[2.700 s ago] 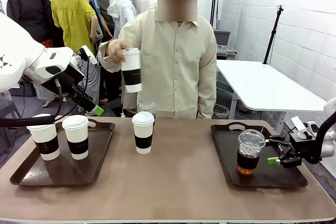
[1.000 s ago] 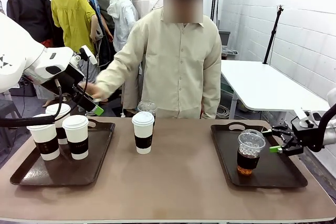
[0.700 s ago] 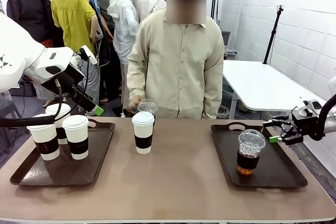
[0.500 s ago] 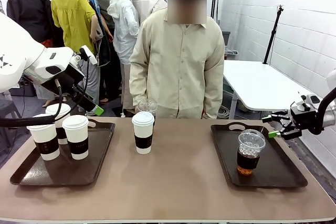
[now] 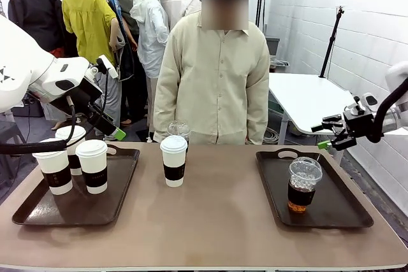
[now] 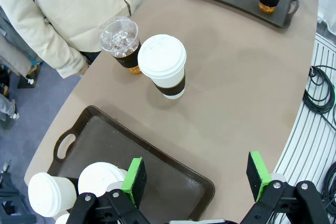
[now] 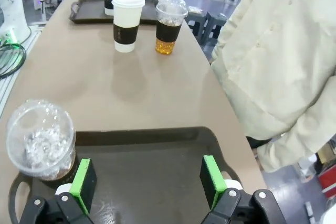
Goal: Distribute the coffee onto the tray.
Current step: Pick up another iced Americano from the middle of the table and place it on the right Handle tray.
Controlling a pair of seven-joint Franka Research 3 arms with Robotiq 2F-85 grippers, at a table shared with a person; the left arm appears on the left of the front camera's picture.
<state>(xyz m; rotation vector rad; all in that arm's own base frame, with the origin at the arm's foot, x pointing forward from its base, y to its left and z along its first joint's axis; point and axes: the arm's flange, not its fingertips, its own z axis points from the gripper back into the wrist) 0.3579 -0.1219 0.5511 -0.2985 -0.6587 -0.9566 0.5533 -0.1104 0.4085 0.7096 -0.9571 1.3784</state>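
Right claw (image 5: pixel 320 136) hangs raised at right edge of frame, above and beyond the far corner of the right tray (image 5: pixel 338 211); jaws spread wide, nothing between them. Left claw (image 6: pixel 197 174) equally wide and empty, raised at frame left over the left tray (image 5: pixel 67 208). Left tray carries three paper cups (image 5: pixel 94 167), upright, grouped toward its left end. Right tray carries one trayed dome cup (image 5: pixel 304 185), upright, dark-amber drink in its lower part. Two cups stand on bare table (image 5: pixel 217 227) at centre, between the trays: white paper cup (image 5: pixel 173 160) and, just behind it toward the person (image 5: pixel 213 74), loose dome cup (image 5: pixel 178 130); cannot tell whether they touch. Both upright, long axis vertical, so a sideways grip round the wall looks called for. Judgement: task partly done, these two not yet on a tray. The relation that matters: the pair lies picture-left of the right claw and well apart from it, across the right tray and open table. From the left claw they lie picture-right and lower, near, so the left arm is the closer. The paper cup screens the dome cup from the robot's side; a frontal reach for the dome cup risks tipping the paper cup. Person stands at far edge, arms hanging.
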